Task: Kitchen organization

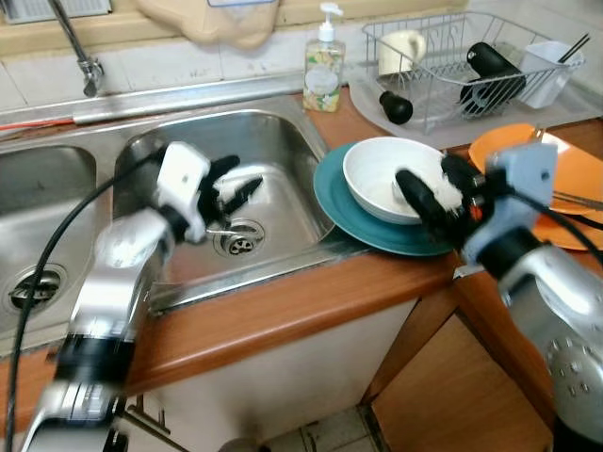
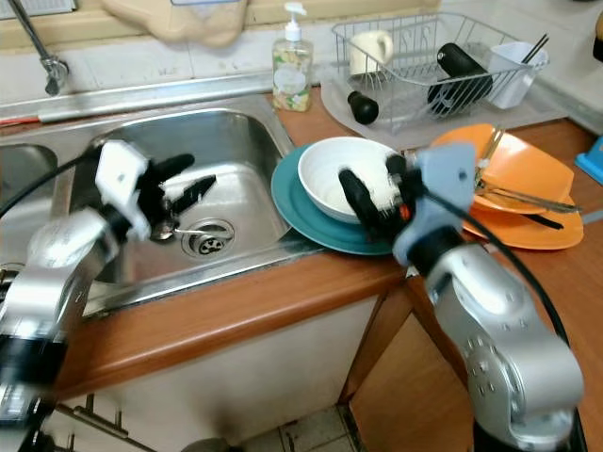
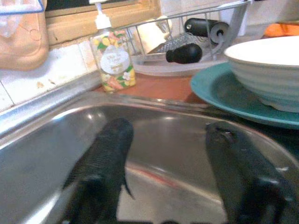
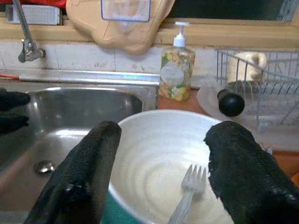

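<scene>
A white bowl (image 4: pixel 163 163) holding a fork (image 4: pixel 189 198) sat on a teal plate (image 1: pixel 377 231) at the sink's (image 1: pixel 273 151) right edge. The right gripper (image 4: pixel 161 158), fingers spread, straddled the bowl's near rim. The left gripper (image 1: pixel 231 193) hung spread over the sink basin.

Bright, even indoor light — glare on the sink (image 1: pixel 273 151), arms motion-blurred, wrist views soft.
</scene>
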Tool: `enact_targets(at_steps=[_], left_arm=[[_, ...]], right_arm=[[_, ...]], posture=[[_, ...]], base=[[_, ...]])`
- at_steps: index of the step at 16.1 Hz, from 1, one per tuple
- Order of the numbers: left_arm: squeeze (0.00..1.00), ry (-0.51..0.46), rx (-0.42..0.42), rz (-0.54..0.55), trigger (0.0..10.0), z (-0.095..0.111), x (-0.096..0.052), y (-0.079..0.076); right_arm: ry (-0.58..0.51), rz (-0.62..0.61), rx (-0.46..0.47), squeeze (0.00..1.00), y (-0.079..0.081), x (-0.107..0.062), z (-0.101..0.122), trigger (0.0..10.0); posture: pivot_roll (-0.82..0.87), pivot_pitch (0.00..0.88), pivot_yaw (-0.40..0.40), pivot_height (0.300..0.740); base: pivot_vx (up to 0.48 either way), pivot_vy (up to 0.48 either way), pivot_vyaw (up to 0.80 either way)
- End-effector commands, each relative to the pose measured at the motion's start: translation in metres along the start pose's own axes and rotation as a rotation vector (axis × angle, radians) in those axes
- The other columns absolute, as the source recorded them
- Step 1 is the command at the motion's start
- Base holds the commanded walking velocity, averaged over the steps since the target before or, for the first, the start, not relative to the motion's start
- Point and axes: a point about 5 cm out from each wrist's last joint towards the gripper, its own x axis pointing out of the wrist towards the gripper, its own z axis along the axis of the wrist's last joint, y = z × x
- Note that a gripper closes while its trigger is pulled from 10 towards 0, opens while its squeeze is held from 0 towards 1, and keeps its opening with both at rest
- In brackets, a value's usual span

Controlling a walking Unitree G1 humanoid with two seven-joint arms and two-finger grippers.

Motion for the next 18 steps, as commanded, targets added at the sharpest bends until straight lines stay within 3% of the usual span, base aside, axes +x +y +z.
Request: enact_targets(at_steps=[1, 3, 4, 5, 11, 12, 16, 17, 18], left_arm=[[1.00, -0.023, 0.016, -0.038, 10.0, 0.011, -0.005, -0.006], [1.00, -0.036, -0.002, -0.057, 10.0, 0.015, -0.013, -0.015], [0.00, -0.030, -0.018, -0.105, 10.0, 0.016, -0.018, -0.022], [0.00, -0.025, -0.031, -0.133, 10.0, 0.017, -0.022, -0.027], [0.00, -0.020, -0.107, -0.187, 10.0, 0.022, -0.025, -0.053], [0.00, -0.022, -0.117, -0.194, 10.0, 0.023, -0.025, -0.058], [0.00, -0.021, -0.139, -0.191, 10.0, 0.024, -0.025, -0.065], [0.00, -0.018, -0.149, -0.189, 10.0, 0.025, -0.026, -0.067], [0.00, -0.018, -0.152, -0.189, 10.0, 0.025, -0.026, -0.068]], right_arm=[[-0.026, 0.003, -0.001, 1.00, 0.001, -0.004, 0.003, 10.0], [-0.013, -0.016, 0.001, 1.00, 0.000, -0.005, -0.002, 10.0], [-0.001, -0.038, -0.019, 0.24, -0.001, -0.004, -0.004, 10.0], [0.005, -0.044, -0.029, 0.00, -0.001, -0.003, -0.005, 10.0], [0.124, -0.073, -0.062, 0.00, -0.011, -0.003, -0.023, 10.0], [0.146, -0.078, -0.064, 0.00, -0.015, -0.005, -0.026, 7.6], [0.150, -0.110, -0.018, 0.00, -0.029, -0.008, -0.031, 2.9], [0.136, -0.090, 0.021, 0.00, -0.032, -0.008, -0.032, 0.2], [0.134, -0.081, 0.025, 0.00, -0.032, -0.007, -0.032, 0.0]], posture=[[-0.04, 0.000, 0.041, 0.740], [-0.03, 0.000, 0.038, 0.740], [-0.02, 0.000, 0.036, 0.740], [-0.02, 0.000, 0.036, 0.740], [-0.02, 0.000, 0.038, 0.740], [-0.02, 0.000, 0.037, 0.740], [-0.01, 0.000, 0.031, 0.740], [-0.01, 0.000, 0.030, 0.740], [-0.01, 0.000, 0.030, 0.740]], base=[[0.000, 0.000, 0.00], [0.000, 0.000, 0.00], [0.000, 0.000, 0.00], [0.000, 0.000, 0.00], [0.000, 0.000, 0.00], [0.000, 0.000, 0.00], [0.000, 0.000, 0.00], [0.000, 0.000, 0.00], [0.000, 0.000, 0.00]])
